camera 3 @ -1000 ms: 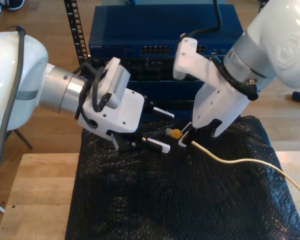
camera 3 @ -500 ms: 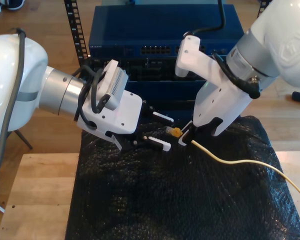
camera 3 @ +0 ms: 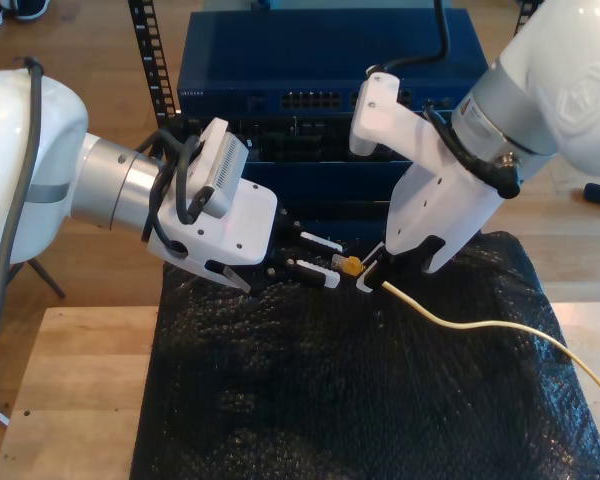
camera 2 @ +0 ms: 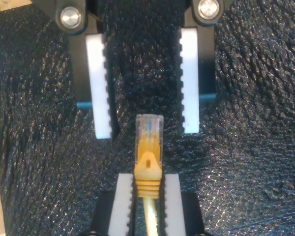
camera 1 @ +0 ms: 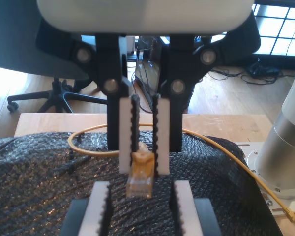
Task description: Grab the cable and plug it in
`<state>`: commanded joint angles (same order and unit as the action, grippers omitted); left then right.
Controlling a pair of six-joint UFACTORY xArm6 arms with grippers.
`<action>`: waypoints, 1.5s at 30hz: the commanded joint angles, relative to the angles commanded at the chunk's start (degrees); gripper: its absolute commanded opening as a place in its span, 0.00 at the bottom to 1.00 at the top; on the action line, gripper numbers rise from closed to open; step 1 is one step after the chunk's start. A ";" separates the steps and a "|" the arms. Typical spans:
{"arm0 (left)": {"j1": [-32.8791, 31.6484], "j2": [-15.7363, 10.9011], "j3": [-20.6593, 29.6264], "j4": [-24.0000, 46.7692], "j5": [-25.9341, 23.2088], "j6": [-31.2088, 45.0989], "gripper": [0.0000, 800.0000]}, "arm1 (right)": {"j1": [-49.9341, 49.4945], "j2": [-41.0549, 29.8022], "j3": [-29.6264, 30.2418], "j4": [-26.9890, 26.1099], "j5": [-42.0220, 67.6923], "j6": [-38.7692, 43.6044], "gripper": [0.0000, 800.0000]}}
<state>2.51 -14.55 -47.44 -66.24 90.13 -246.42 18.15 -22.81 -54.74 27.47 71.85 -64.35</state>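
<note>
**Plug Held Out Between Two Tools**

My second tool [camera 2: 147, 178] is pressed together on the cable [camera 3: 460, 322], pinching the yellow strain-relief boot [camera 2: 147, 169] just behind the clear-yellow plug [camera 2: 148, 130], which juts out free beyond the fingertips. Facing it, my first tool [camera 3: 336, 265] is partly open, one finger on each side of the plug tip and touching nothing. The rest of the cable trails off over the black bubble wrap [camera 3: 330, 400] that covers the wooden surface [camera 3: 70, 400], toward the exterior view's right. Behind stands a blue network switch [camera 3: 320, 60] with its row of ports [camera 3: 310, 100].

The cable looks light and limp, so it should sag if taken far back; the boot and the hard plug body are the places to hold (the latch tab looks fragile).

Count: two tools, one cable, one plug in hand.
</note>
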 joint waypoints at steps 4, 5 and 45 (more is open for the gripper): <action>0.09 0.00 0.00 -0.35 0.35 0.09 0.35 | 0.09 0.09 0.00 0.00 0.00 0.00 0.01; 0.09 0.00 0.00 -0.35 0.44 0.09 0.35 | 0.09 0.09 0.00 0.00 0.00 0.00 0.01; 8.53 11.34 -1.32 -8.53 8.70 -7.74 0.00 | -6.07 -1.23 -3.16 3.16 -1.05 -11.52 0.96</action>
<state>11.03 -3.21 -48.76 -74.77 98.84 -254.15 12.09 -24.04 -57.90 30.64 70.79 -75.87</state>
